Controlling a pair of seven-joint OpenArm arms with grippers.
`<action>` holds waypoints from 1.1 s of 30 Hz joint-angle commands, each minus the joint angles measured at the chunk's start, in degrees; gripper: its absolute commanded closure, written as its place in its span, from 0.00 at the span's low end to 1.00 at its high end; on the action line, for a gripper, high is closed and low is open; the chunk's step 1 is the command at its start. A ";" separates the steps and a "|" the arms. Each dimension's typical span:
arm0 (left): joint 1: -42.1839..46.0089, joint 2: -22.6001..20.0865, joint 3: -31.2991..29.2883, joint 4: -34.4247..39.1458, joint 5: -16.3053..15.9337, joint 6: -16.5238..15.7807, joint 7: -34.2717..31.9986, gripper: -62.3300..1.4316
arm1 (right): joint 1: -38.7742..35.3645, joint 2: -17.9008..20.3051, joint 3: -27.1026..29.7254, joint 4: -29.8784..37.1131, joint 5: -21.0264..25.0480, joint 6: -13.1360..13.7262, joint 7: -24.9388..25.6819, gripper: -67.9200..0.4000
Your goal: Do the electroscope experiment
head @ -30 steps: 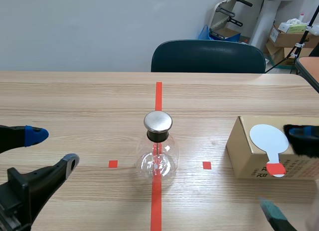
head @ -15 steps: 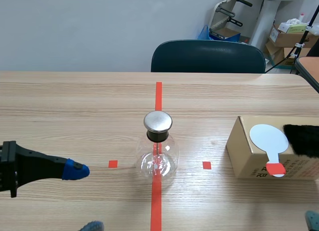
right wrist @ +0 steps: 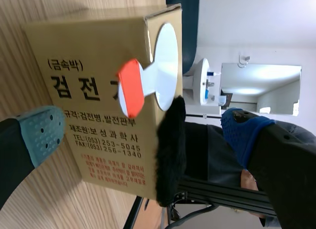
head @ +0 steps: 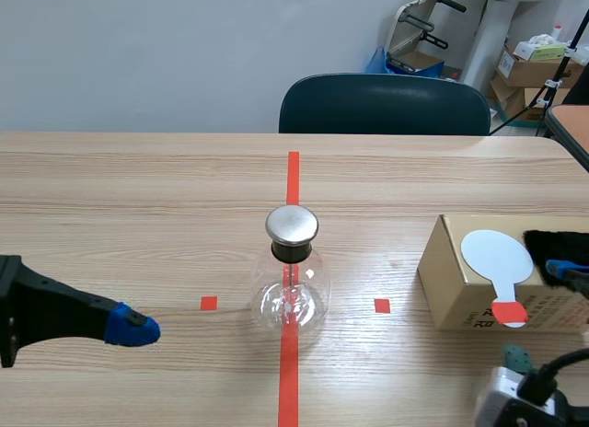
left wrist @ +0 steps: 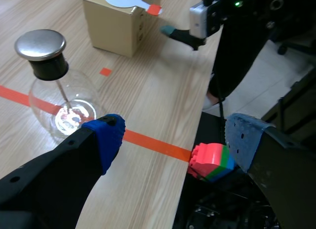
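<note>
One glass flask (head: 291,284) stands on the wooden table (head: 138,188), dark chair (head: 384,105) behind.

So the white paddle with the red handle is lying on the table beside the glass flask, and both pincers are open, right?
Not quite. The white paddle lies on the cardboard box, apart from the glass flask, as the scene view shows. The left pincer and right pincer are open.

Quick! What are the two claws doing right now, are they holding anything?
Left claw: open, holding nothing.
Right claw: open, holding nothing, facing the brown cardboard box.
</note>
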 commanded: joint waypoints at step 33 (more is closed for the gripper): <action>0.28 1.07 -0.11 2.25 -2.25 0.63 -2.54 0.28 | 1.92 0.61 -2.67 0.81 -4.31 -2.38 -2.99 0.81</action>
